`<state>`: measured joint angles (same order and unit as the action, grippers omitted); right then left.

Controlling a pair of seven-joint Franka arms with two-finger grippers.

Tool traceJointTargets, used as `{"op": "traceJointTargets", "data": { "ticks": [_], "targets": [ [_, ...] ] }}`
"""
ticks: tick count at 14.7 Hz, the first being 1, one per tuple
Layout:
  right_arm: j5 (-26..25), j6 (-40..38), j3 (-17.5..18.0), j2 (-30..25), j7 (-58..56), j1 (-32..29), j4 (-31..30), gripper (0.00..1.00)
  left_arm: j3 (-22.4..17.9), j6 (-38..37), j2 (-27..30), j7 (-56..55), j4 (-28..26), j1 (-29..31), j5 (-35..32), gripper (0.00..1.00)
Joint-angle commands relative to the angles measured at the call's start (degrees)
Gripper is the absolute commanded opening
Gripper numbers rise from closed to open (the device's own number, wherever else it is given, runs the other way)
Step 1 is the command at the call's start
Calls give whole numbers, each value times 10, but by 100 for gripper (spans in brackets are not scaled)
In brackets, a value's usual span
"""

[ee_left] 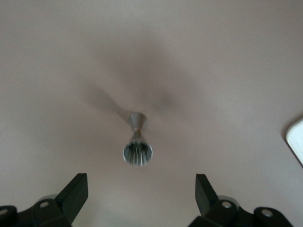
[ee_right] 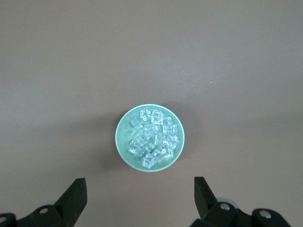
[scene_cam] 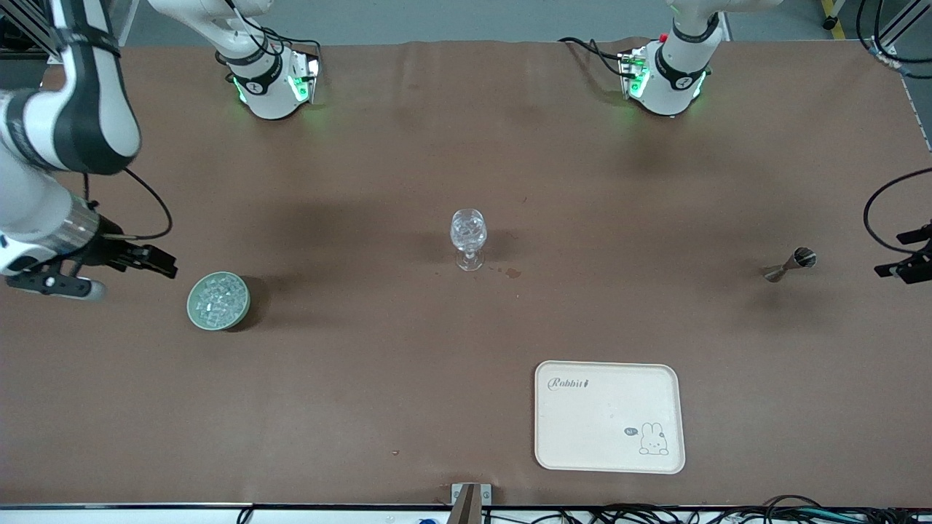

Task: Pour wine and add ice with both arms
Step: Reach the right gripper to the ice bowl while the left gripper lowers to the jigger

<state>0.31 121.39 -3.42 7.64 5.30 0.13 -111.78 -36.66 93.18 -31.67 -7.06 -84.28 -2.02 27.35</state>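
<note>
The desk (scene_cam: 408, 378) was covered in brown. Near its centre stood a cut-pattern stemmed glass (scene_cam: 468, 238), with small dark spots on the covering beside its foot.

At about nine o'clock from the glass, toward the right arm's end, sat a pale green bowl (scene_cam: 218, 300) heaped with the ice (scene_cam: 217, 300), many small clear cubes. The right tool (scene_cam: 149, 260) hung in the air just beside that bowl, its fingers (ee_right: 73, 198) spread wide and grasping nothing.

At about three o'clock from the glass, toward the left arm's end, a metal jigger (scene_cam: 790, 265) stood upright on its end. The left tool (scene_cam: 903, 255) hung near it, released, fingers (ee_left: 75, 194) apart and empty.

At about five o'clock from the glass, nearer the front camera, lay a cream tray (scene_cam: 609, 416) printed "Rabbit" in one corner, with a small rabbit drawing in another.
</note>
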Motion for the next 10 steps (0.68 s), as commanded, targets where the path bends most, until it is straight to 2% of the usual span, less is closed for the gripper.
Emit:
{"op": "traceJointTargets", "data": {
  "ticks": [1,4,10],
  "targets": [
    [0,60,-2,24,-6,0,-34,94,-32,-12,-74,-8,47,13,58,100],
    [0,122,-2,41,-6,2,-70,72,-45,-12,-115,-5,47,18,89,100],
    [-1,194,-2,109,-6,-1,-80,58,-44,-51,-178,-25,55,81,223,100]
  ]
}}
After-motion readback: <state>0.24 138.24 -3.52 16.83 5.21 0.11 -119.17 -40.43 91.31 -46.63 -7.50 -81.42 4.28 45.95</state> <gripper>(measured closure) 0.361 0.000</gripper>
